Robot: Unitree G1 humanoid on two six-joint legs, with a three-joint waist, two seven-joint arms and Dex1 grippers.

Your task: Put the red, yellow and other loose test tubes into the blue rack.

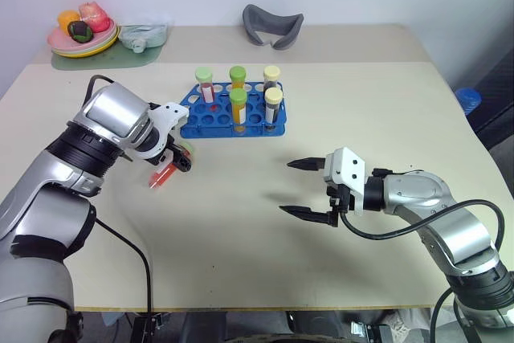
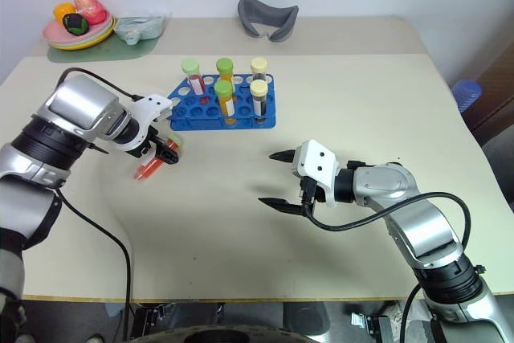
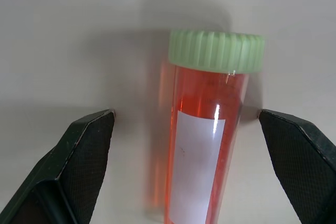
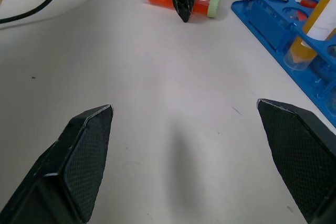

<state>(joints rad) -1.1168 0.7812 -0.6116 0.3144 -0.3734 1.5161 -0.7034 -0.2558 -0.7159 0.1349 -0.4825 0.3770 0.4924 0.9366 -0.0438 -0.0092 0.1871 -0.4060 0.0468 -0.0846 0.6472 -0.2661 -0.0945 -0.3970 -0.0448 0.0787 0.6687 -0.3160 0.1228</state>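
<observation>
On the beige table (image 1: 241, 222), just to my left of the blue rack (image 1: 233, 118), one red test tube (image 1: 163, 174) lay on its side, pale-green cap toward the rack, white label up. My left gripper (image 1: 178, 157) pointed steeply down over it, fingers spread wide, one on each side of the tube and neither touching it; nothing grasped. From the left wrist, the tube lay between the two black fingertips (image 3: 86, 153) with bare table showing on both sides.

My right gripper (image 1: 305, 189) hung level over open table, well apart from the rack, pointing toward my left, jaws fully spread and empty.

Five capped tubes stood upright in the rack: a red one with pale-green cap (image 1: 205, 84), two yellow-orange with green caps (image 1: 238, 110), two dark with cream caps (image 1: 274, 108).

At the table's far edge sat a plate of toy food (image 1: 82, 38) on a green mat and a grey curved object (image 1: 272, 25).
</observation>
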